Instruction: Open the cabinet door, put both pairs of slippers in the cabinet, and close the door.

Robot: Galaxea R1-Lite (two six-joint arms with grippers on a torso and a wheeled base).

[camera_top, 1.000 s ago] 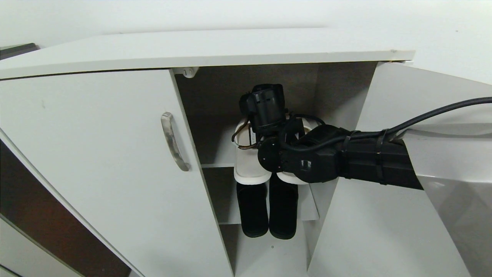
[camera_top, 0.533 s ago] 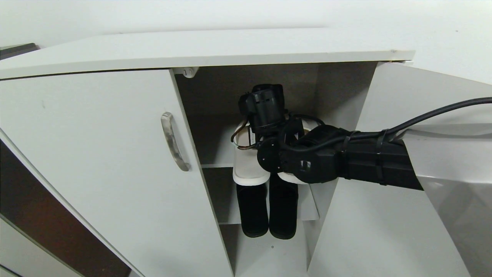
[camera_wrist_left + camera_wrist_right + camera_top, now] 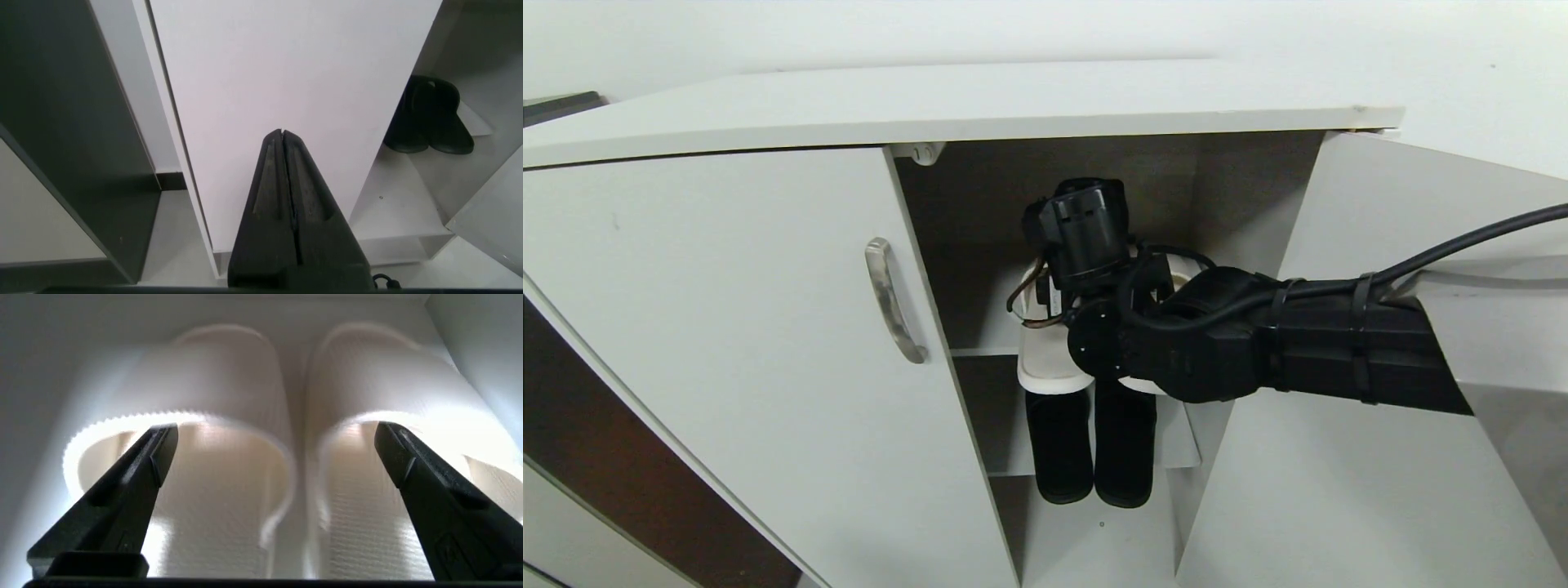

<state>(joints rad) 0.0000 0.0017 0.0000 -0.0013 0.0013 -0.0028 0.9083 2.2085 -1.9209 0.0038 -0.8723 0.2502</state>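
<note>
1. The cabinet (image 3: pixel 931 106) stands with its right door (image 3: pixel 1339 490) swung wide, which gives the arm a way in. Its left door (image 3: pixel 727 327) is shut.
2. The right gripper (image 3: pixel 274 437) is inside, at the upper shelf (image 3: pixel 984 353). Its fingers are spread wide, one over the foot opening of each white slipper (image 3: pixel 237 416), and pinch nothing (whether a finger brushes them, I cannot tell). This reads as the pair being let go on the shelf.
3. The white slippers lie side by side, toes inward, with their heels hanging over the shelf's front edge. They probably need to sit deeper before the door can shut.
4. The black slippers (image 3: pixel 1090 445) rest on the lower shelf (image 3: pixel 1005 472), heels also overhanging it, so that pair looks placed.
5. The left gripper (image 3: pixel 282 135), fingers pressed together and empty, hangs in front of the left door, out of the way.
6. That door's handle (image 3: pixel 892 300) is untouched.
</note>
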